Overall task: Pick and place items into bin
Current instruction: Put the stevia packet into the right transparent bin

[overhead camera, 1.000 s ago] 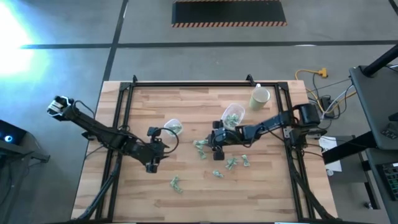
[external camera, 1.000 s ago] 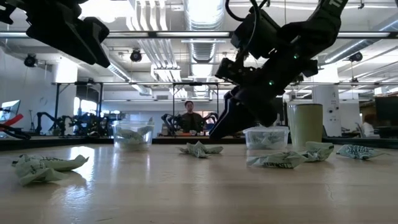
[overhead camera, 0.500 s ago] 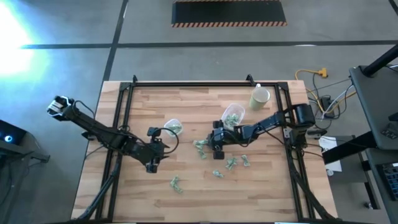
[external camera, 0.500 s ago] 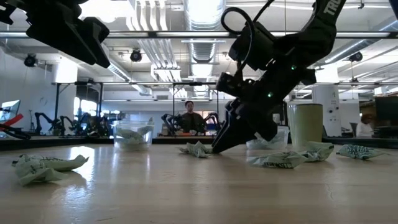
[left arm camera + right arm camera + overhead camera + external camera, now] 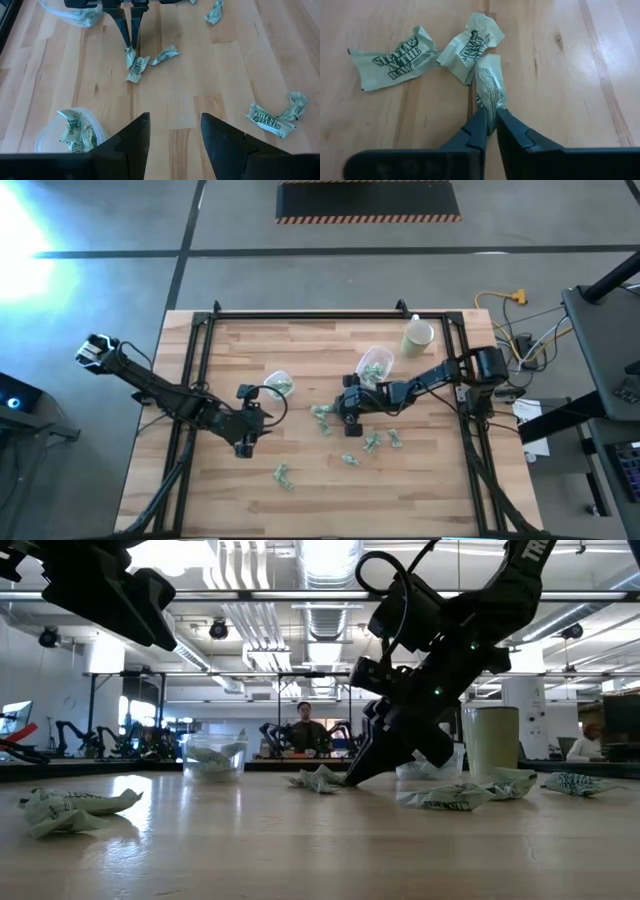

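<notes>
The items are crumpled pale green wrappers scattered on the wooden table. A cluster of three (image 5: 322, 416) lies mid-table and also shows in the right wrist view (image 5: 470, 45). My right gripper (image 5: 341, 413) is down at this cluster, shut on one wrapper (image 5: 489, 85). My left gripper (image 5: 245, 442) hovers open and empty left of centre, its fingers (image 5: 132, 137) partly apart. One clear tub (image 5: 280, 384) with wrappers in it stands near the left gripper, another (image 5: 375, 364) behind the right gripper. My right gripper pinches one end of the wrapper (image 5: 495, 106) between its two fingertips. The fingers slant down from the table's right side, as the low view (image 5: 352, 776) shows. The wrapper lies on the table and stretches away from the fingers toward the two other wrappers.
More wrappers lie near the front: (image 5: 371, 442), (image 5: 395, 438), (image 5: 351, 459), (image 5: 283, 476). A tall cream cup (image 5: 418, 335) stands at the back right. A black frame rail (image 5: 190, 380) runs round the table. A person (image 5: 305, 730) sits far off in the room.
My right gripper has gone down from above the table to the cluster of wrappers, so its fingertips now stand at table height on one wrapper. The wrappers lie where they were.
</notes>
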`<state>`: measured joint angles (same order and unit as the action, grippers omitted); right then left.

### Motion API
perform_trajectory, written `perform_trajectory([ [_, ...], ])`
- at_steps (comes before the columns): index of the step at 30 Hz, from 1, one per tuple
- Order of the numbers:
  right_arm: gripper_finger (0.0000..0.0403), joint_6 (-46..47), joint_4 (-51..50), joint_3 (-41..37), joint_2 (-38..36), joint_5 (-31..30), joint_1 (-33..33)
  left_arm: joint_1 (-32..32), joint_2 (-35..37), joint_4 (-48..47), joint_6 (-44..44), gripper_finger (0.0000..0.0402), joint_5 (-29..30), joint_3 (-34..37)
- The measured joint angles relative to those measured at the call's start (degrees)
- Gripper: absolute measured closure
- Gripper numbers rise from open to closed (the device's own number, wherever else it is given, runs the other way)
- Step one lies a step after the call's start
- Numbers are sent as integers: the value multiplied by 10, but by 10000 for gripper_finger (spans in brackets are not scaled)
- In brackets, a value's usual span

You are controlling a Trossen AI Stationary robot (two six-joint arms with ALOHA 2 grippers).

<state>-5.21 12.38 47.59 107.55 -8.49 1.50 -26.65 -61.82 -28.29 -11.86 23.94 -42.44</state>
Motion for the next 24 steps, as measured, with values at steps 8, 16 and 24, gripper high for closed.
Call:
perform_trajectory([
  [8, 390, -10, -39, -2, -28, -6, 0, 0, 0, 1, 0, 242, 0, 5],
  [16, 390, 9, -105, -2, -95, -42, 5, 0, 0, 4, 0, 242, 0, 5],
  [24, 390, 80, -236, -2, -160, -160, 16, 0, 0, 8, 1, 242, 0, 6],
])
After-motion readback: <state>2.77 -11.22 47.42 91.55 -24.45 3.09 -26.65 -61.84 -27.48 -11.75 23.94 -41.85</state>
